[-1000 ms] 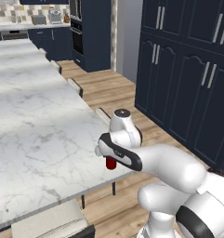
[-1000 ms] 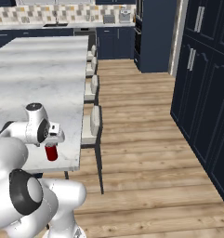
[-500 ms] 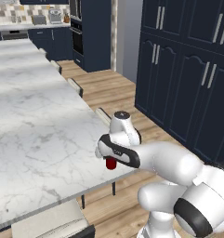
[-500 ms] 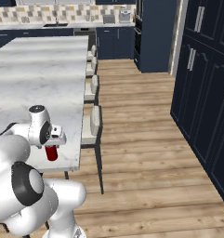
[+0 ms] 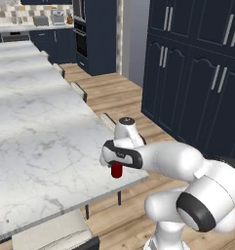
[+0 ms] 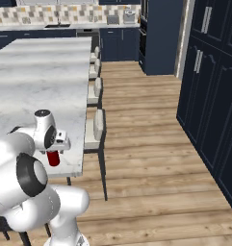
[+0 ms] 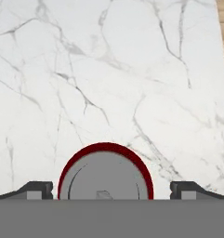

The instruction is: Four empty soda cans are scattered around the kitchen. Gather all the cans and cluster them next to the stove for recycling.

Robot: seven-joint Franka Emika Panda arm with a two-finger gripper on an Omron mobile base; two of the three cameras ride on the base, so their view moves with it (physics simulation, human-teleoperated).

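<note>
- We find the gripper [image 7: 111,194] poised directly above a red can [image 5: 117,170], which stands upright on the desk [image 5: 36,141] near its corner.
- The jaws stand wide apart, one finger [image 7: 34,189] to each side of the can's silvery top, neither touching it.
- Step in hand, in our judgement: picking up this can, grasp not yet made.
- Next move calls for lowering around the can, closing, then lifting clear for carriage to the stove.
</note>
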